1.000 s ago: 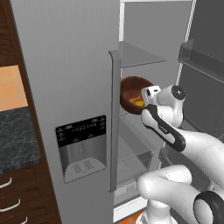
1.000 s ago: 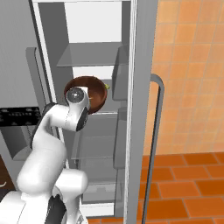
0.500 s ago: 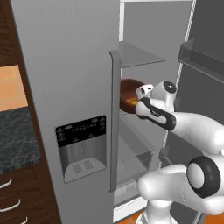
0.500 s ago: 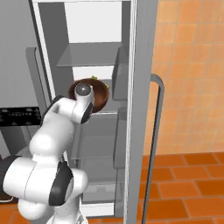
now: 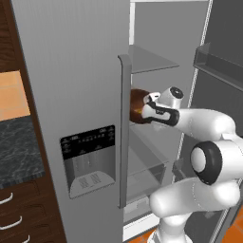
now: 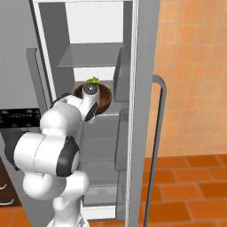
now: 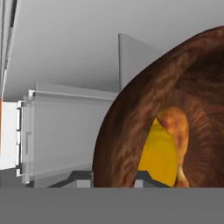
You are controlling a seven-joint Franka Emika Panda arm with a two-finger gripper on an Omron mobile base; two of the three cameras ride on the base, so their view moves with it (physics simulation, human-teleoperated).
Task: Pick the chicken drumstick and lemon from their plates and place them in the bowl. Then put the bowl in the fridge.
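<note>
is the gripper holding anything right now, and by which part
Yes: the gripper is shut on the bowl, gripping it at its rim on the near side, inside the fridge. The chicken drumstick and lemon lie in it.

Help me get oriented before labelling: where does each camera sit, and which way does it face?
Left base view: behind the arm's left, facing the fridge; arm rises lower right, reaching the bowl.
Right base view: behind its right, facing the shelves; arm lower left.
Hand view: on the hand, looking into the bowl at the drumstick and lemon.
All share the bowl.
</note>
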